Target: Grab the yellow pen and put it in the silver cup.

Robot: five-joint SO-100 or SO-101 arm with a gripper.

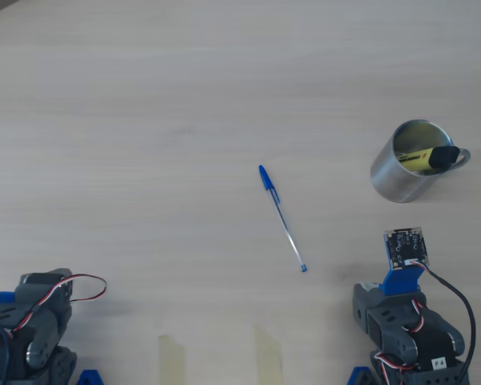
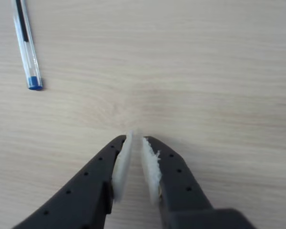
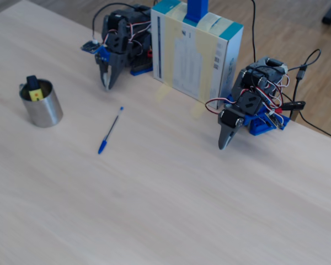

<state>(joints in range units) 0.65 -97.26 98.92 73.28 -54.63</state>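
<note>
Nothing much seems left to do, judging by how things lie: the yellow pen point(image 1: 427, 156) already stands inside the silver cup point(image 1: 401, 180), leaning against the rim on the handle side with its black cap poking just above the edge, as the overhead view shows and the fixed view confirms (there the pen point(image 3: 33, 88) sticks up out of the cup point(image 3: 43, 111) at the left of the table). The gripper point(image 2: 136, 138) carries nothing; in the wrist view its two padded fingers are drawn nearly together, only a thin slit between the white pads, with bare table point(image 2: 205, 71) beneath and ahead of them. The arm with the wrist camera sits folded at the lower right of the overhead view, near the cup but clear of it, its gripper point(image 3: 106, 84) pointing down at the table in the fixed view. A thin blue ballpoint point(image 1: 282, 217) lies flat in the middle of the table, well apart from the cup, and its rear end shows at the top left of the wrist view; it is no part of the job. A second arm point(image 3: 248, 107) rests idle beside a cardboard box point(image 3: 196, 52). By these pictures the placing looks done, and all that could remain is parking the arm.
</note>
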